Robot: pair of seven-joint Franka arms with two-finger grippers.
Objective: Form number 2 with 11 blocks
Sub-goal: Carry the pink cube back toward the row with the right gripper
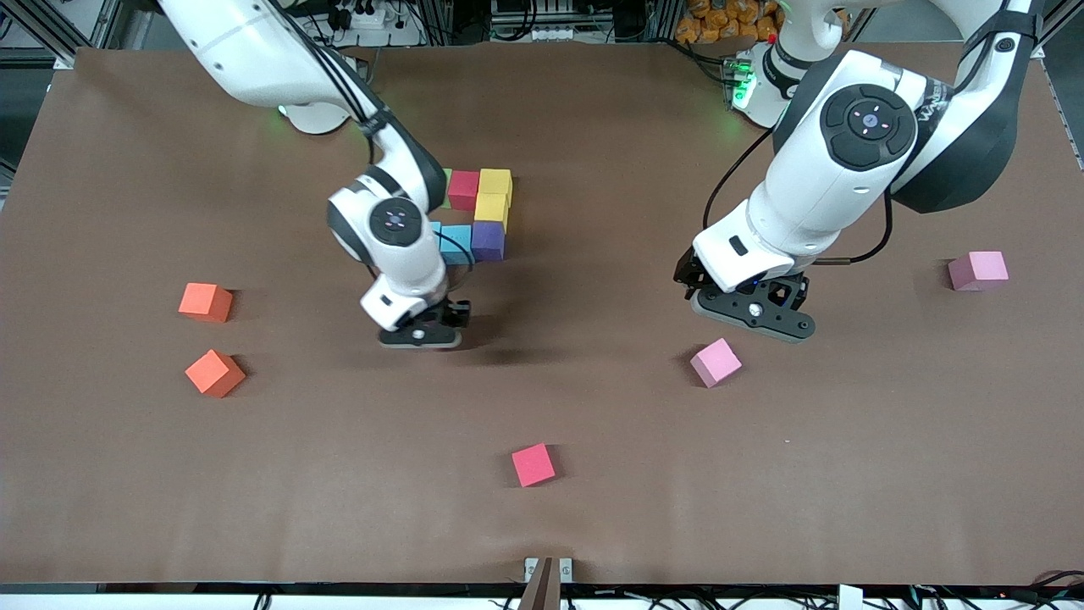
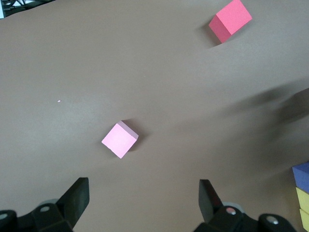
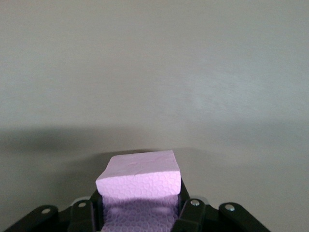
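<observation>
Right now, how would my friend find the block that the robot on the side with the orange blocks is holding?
Start at the half-built number 2, the cluster of touching coloured blocks mid-table. Just nearer to the front camera than it, the right claw is moving above the table, shut on a pale purple block. It is the only block pinched between fingers; every other loose block lies alone on the brown table.

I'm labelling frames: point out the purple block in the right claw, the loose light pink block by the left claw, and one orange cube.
purple block (image 3: 139, 174): right wrist view, top face.
light pink block (image 1: 716, 362): front view, top face.
orange cube (image 1: 204, 302): front view, top face.
</observation>
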